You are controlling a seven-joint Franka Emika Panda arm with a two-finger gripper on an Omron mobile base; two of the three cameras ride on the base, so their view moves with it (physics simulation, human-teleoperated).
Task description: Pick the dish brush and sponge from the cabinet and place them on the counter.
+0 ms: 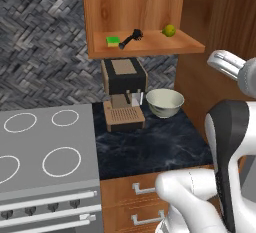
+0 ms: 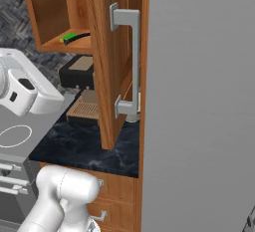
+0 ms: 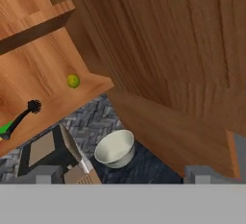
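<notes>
Meanwhile dish brush (image 3: 20,117), sponge (image 1: 113,41) on cabinet (image 1: 150,47) shelf, apart from open claw (image 3: 122,172).

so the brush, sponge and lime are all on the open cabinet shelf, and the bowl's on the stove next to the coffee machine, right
Not quite. The bowl sits on the black counter, not on the stove; the left base view shows it right of the coffee machine. The rest holds: brush, sponge and lime lie on the open cabinet shelf.

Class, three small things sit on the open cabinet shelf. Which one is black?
The dish brush, lying between the green-and-yellow sponge and the round yellow-green fruit; it alone is black and long.
</notes>
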